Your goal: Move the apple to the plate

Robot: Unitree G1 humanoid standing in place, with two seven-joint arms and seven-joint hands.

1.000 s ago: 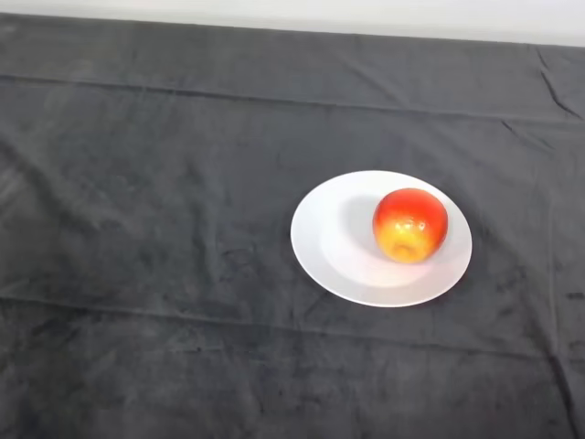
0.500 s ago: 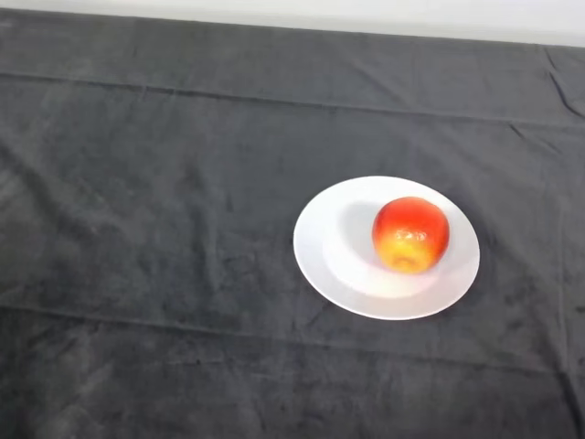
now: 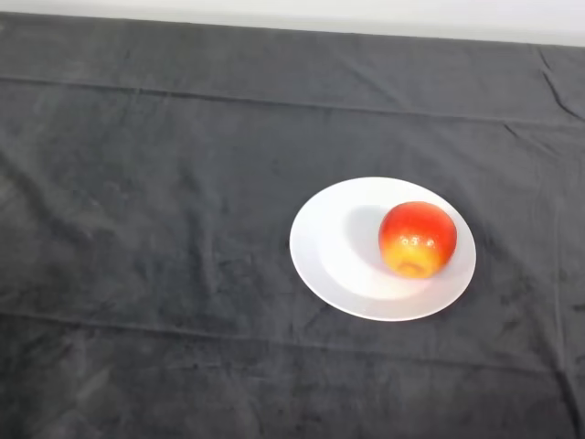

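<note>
A red and yellow apple (image 3: 417, 239) rests on a round white plate (image 3: 331, 242), on the plate's right half. The plate lies on the dark cloth right of the middle of the view.
The dark cloth (image 3: 146, 229) covers the table, with creases running across it. The table's far edge (image 3: 292, 26) meets a pale wall at the top of the view.
The plate and apple sit a little lower in the view than a second ago; the view itself has shifted slightly. The apple stays on the plate.
</note>
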